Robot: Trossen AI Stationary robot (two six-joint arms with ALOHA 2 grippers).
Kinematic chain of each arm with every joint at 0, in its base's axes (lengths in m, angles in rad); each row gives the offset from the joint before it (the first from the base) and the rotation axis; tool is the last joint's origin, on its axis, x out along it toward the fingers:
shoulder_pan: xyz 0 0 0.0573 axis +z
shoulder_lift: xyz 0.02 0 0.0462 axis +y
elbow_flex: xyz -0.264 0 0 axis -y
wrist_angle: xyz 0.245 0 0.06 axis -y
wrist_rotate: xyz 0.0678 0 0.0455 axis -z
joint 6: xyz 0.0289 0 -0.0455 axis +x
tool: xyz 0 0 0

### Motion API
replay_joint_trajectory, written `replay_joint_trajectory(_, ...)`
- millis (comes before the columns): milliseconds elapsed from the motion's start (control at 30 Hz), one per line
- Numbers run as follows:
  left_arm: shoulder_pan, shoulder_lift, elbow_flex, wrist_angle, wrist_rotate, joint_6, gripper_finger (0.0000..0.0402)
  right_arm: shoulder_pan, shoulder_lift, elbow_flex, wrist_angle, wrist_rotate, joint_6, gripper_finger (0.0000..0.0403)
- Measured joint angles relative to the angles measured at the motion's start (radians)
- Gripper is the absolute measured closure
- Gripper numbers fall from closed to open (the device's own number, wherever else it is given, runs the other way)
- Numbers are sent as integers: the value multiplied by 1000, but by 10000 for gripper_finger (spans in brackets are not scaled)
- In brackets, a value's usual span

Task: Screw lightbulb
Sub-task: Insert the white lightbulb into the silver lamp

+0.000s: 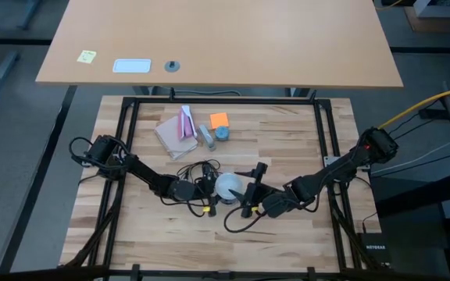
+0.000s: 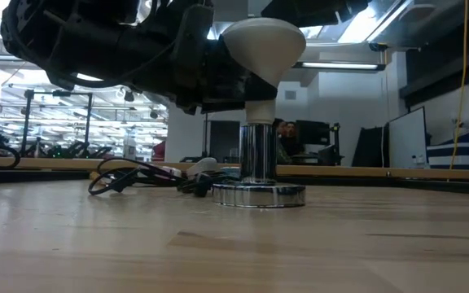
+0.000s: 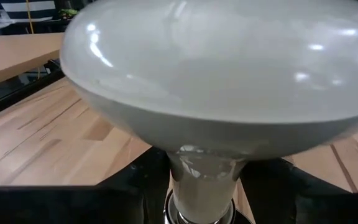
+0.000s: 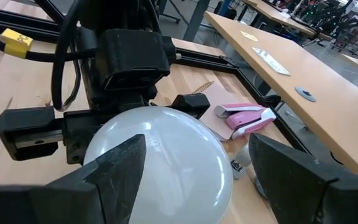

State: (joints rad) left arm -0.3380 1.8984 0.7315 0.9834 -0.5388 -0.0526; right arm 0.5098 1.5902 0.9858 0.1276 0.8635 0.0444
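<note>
The lightbulb (image 1: 229,186) stands upright at the table's middle, its base down in a chrome socket (image 2: 259,167) whose round foot (image 2: 259,195) rests on the wood. In the left wrist view the frosted dome (image 3: 216,74) fills the picture. My left gripper (image 1: 209,190) comes in from the table's left and is shut on the bulb's neck. My right gripper (image 4: 197,152) comes from the right, a little above the dome. It is open wide, with one finger (image 4: 120,168) on each side of the dome (image 4: 166,155). My left gripper pinches the bulb's pale neck (image 3: 188,180), just under the dome, between its two dark fingers (image 3: 135,193). The fingers come nearly level from the table's left. The bulb stands upright in the hold, its lower end in the socket on the table.
A tangle of black cord (image 1: 198,170) lies just left of and behind the socket. Farther back lie a brown sheet (image 1: 174,134), a pink stapler (image 1: 186,121), an orange note (image 1: 219,119) and a small blue-grey round piece (image 1: 222,133). A black frame (image 1: 127,140) rims the table.
</note>
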Motion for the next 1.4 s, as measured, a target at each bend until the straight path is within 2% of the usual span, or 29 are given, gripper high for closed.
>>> replay_joint_trajectory(400, -3, -3, 2, -33, -4, -71, 235, -16, 0, 0, 0, 3, 1, 111)
replay_joint_trajectory(833, -3, -3, 2, -57, -3, -72, 235, -19, -9, 2, 3, 17, -8, 111)
replay_joint_trajectory(1133, -2, -2, 1, -59, -2, -66, 235, 45, -123, 2, -19, 5, -51, 111)
replay_joint_trajectory(1267, -2, -2, 1, -58, -1, -64, 235, 104, -141, 4, -50, -20, 23, 111)
replay_joint_trajectory(1400, -2, -2, 1, -58, 0, -63, 235, 153, -94, 4, -146, -49, 185, 111)
